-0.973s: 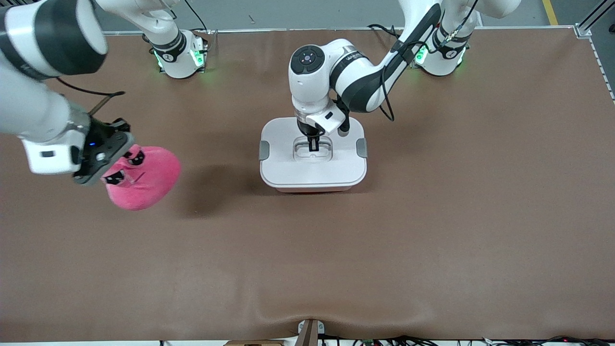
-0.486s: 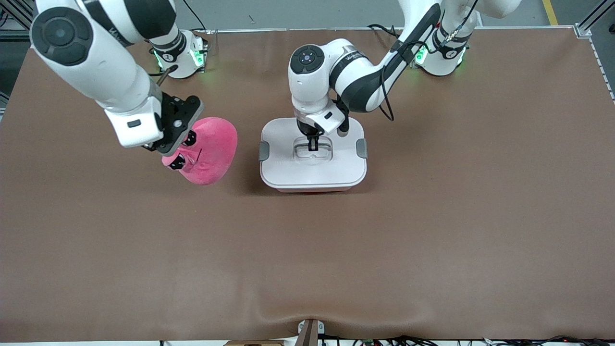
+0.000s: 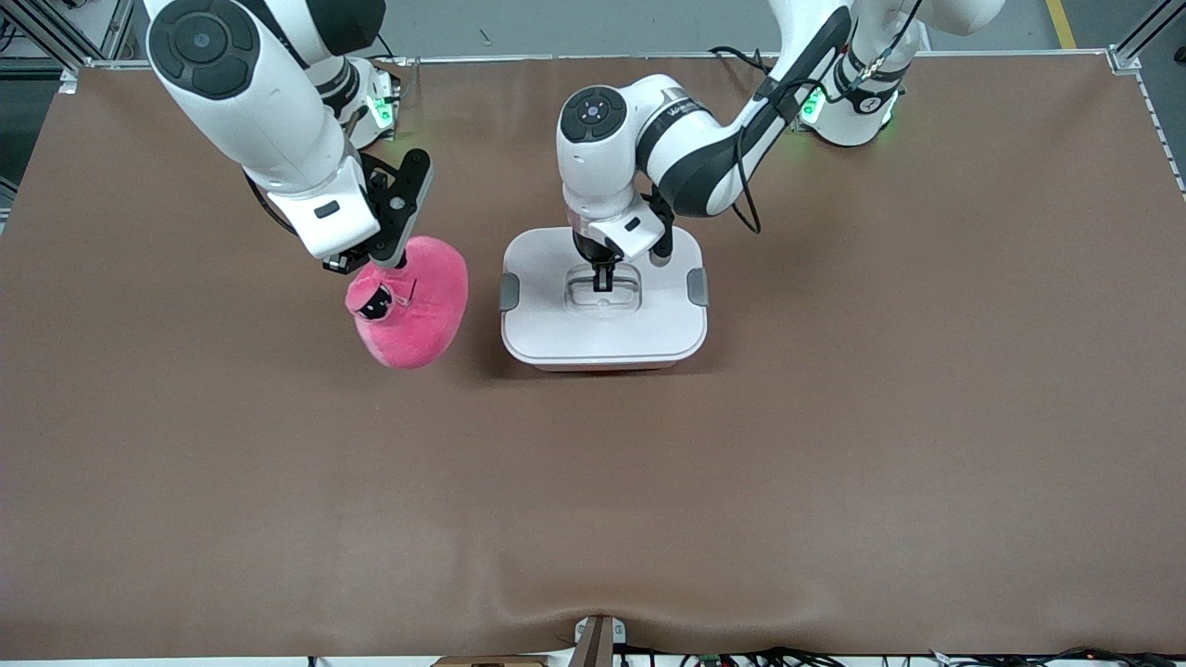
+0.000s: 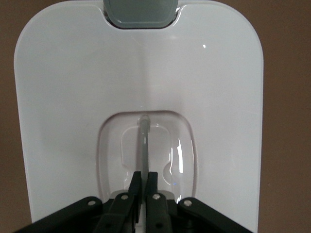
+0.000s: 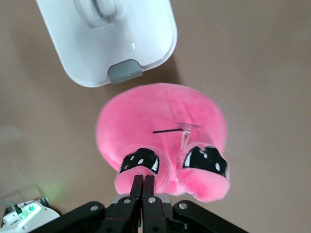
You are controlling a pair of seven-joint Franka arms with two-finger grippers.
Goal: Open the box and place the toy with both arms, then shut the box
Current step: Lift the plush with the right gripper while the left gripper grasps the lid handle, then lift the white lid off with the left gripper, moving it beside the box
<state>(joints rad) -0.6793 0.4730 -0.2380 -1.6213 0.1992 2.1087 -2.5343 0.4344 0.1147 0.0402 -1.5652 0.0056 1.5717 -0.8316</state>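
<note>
Box (image 3: 604, 329) is stood near the middle of the table (image 3: 834, 445), somewhat toward the base edge, with its white lid (image 3: 556, 324) seated and a grey clip (image 3: 509, 291) shown at each short end. The box's long axis is laid along the table's length, from one arm's end toward the other.

The left gripper (image 3: 603, 277) is set down in the clear recessed handle (image 4: 146, 145) at the lid's centre. In the left wrist view its fingers (image 4: 152, 180) are seen pinched together on the thin bar of that handle, so the lid is judged to be gripped and ready to be lifted.

The toy (image 3: 413, 306) is held up by the right gripper (image 3: 378, 264), whose fingers (image 5: 147, 184) are clamped shut on the plush at the top of its face, at one of the two dark eyes. The toy is hung over the table just beside the box's end clip toward the right arm's end of the table; a small gap is seen between them, and the toy is not over the lid.

The coming move is judged to turn on that side-by-side relation: the lid must be raised straight up and carried clear by the left arm before the toy, waiting at the box's short end, can be moved along the box's long axis and lowered inside. A snag of the toy on the near clip is possible if the lid is lifted too little.
</note>
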